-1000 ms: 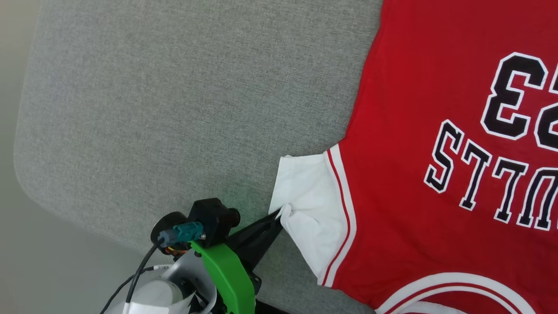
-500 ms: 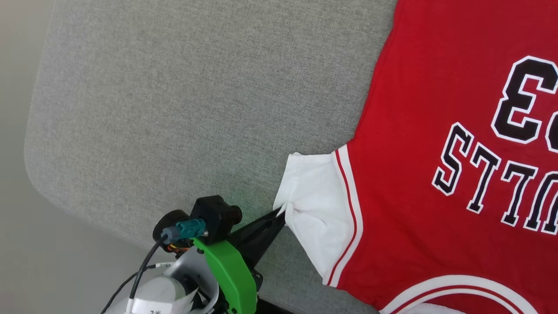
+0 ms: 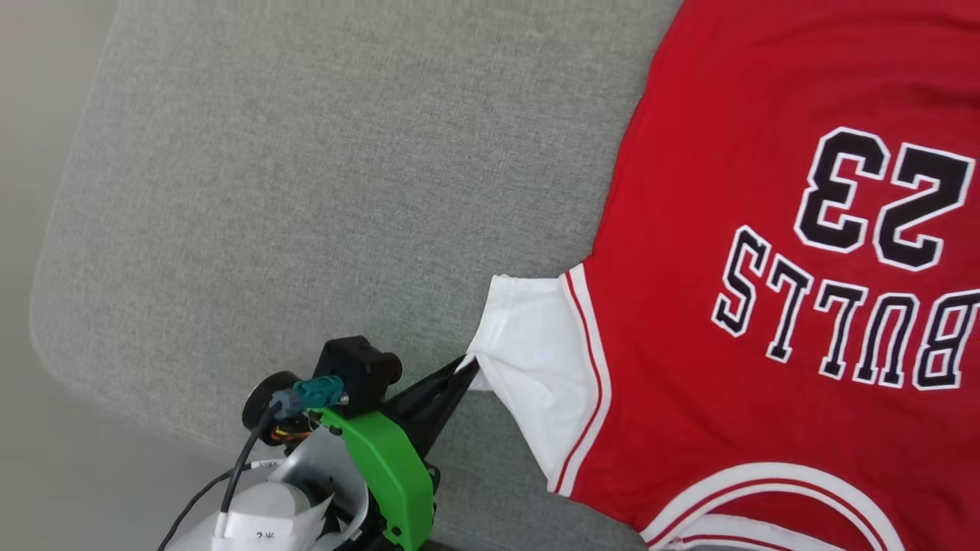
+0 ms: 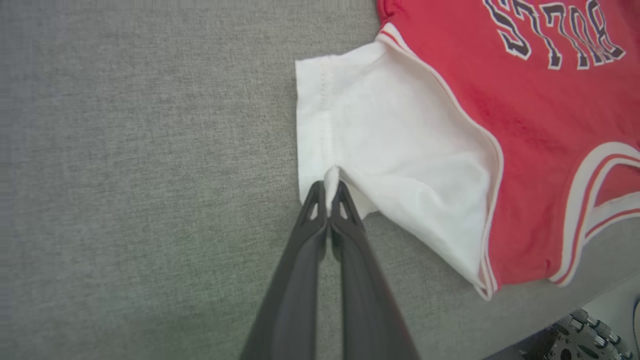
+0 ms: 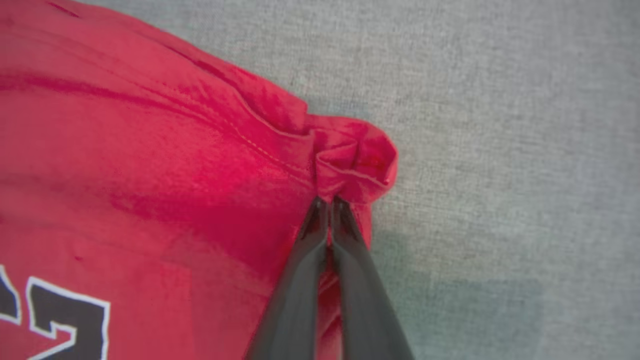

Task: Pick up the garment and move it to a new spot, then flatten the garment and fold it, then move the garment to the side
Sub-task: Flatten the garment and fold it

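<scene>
The garment (image 3: 766, 229) lies spread front-up on the grey surface (image 3: 306, 191), toward the right of the head view, its body running off the top, right and bottom edges, so the far sleeve and the hem cannot be seen there. The chest lettering (image 3: 842, 337) reads upside down from the head, and the striped collar (image 3: 766, 490) is cut by the bottom edge. The left gripper (image 3: 467, 366) has its fingers pressed together on a small pinch of cloth at the cuff of the white sleeve (image 3: 536, 360); the arm behind it is cut off at the bottom edge. In its wrist view the right gripper (image 5: 327, 201) is likewise closed, nipping a bunched red fold at a stitched edge of the garment; which corner this is cannot be told, and the cloth hides what lies under the fold. A black numeral (image 5: 60, 320) is cropped at that view's lower left.
</scene>
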Tool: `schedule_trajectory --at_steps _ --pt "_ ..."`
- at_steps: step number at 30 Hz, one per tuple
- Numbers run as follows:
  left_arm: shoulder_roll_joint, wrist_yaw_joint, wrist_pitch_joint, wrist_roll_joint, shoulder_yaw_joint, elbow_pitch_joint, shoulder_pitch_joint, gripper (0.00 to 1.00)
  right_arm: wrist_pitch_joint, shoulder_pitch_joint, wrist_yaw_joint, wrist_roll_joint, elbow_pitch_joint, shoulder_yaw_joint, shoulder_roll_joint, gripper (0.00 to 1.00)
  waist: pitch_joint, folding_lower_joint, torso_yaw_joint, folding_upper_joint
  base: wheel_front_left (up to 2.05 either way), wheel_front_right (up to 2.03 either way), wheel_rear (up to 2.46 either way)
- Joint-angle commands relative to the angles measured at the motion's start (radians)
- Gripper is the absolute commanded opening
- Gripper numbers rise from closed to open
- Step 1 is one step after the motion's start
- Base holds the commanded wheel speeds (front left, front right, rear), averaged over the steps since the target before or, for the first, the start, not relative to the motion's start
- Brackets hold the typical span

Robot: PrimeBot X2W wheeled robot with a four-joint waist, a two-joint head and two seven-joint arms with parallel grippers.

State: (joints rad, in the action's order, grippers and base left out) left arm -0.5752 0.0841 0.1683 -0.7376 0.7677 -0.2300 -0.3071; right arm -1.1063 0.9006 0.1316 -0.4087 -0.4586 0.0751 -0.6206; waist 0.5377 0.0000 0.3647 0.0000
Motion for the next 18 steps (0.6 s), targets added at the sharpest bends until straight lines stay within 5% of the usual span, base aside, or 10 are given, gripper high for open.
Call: schedule_trajectory --at_steps 1,18 --pt "-0.007 0.009 0.002 -0.012 -0.006 0.008 0.006 0.0 0.001 -0.075 -0.001 -0.009 -0.03 -0.002 0.016 0.0 -0.077 0.0 -0.053 0.0 0.0 0.0 0.0" --pt "-0.013 0.047 -0.027 -0.085 -0.033 0.077 0.101 0.0 0.135 -0.517 -0.001 -0.167 0.089 -0.005 0.049 0.0 -0.332 0.0 -0.203 0.0 0.0 0.0 0.0"
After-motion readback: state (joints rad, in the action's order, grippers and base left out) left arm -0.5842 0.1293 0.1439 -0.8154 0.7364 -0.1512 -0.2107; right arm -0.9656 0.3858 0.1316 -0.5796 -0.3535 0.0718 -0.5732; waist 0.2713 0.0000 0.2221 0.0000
